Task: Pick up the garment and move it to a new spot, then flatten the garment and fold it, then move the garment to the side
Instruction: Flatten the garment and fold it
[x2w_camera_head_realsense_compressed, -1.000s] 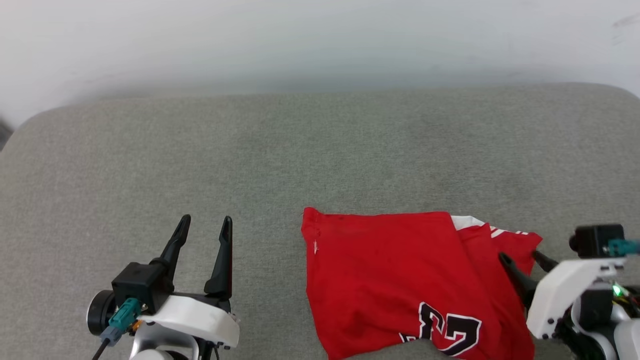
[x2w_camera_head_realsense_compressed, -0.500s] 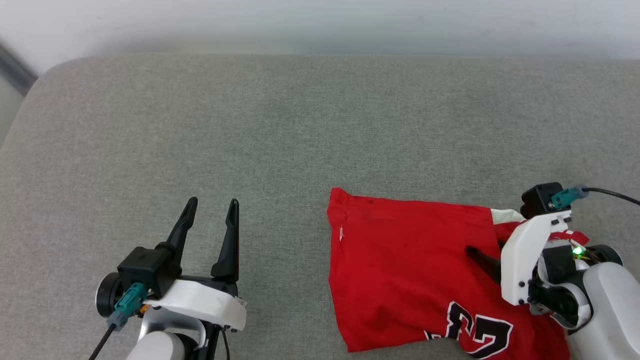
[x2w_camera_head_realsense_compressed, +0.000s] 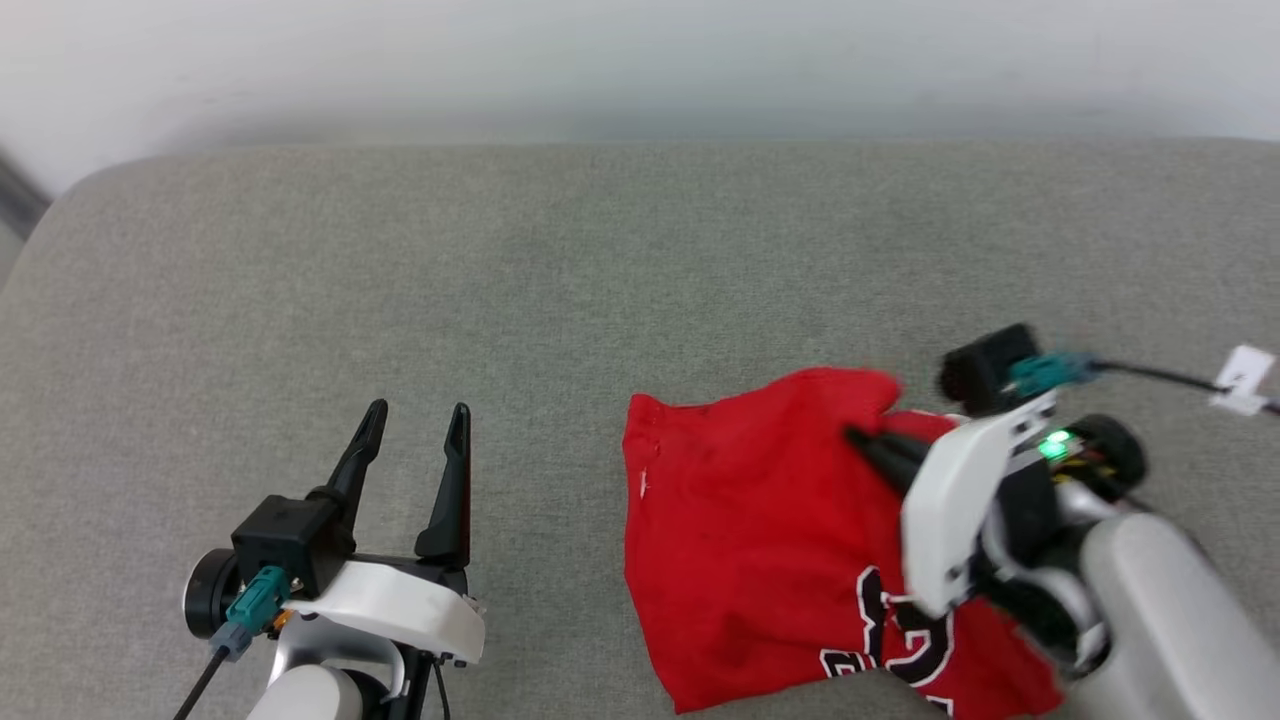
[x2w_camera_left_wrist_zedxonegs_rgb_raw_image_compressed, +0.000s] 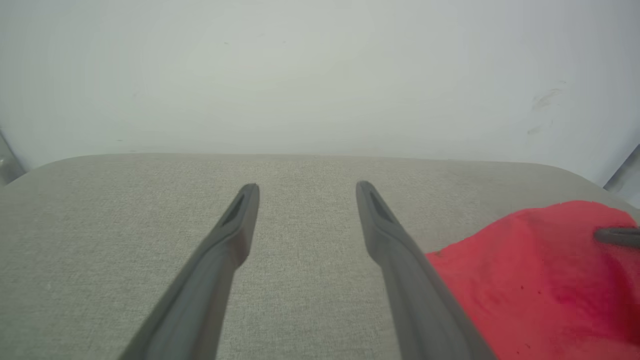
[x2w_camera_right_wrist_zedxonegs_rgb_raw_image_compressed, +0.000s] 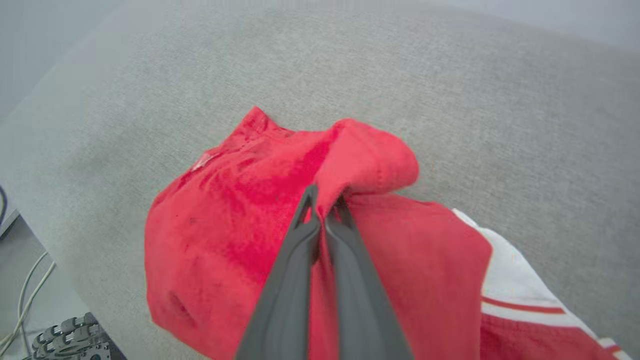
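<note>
Because the right gripper has its fingers pinched together on a raised fold of the garment, we judge step 1, the pick-up, to be under way. Most of the red cloth lies crumpled on the grey cushion at the near right, with black lettering and 1 white sleeve partly showing. The left gripper stands wide and empty, apart from the cloth, to its left. We count nothing as finished: relocation, flattening, folding and the final shift aside all remain.

Open grey surface around the garment
</note>
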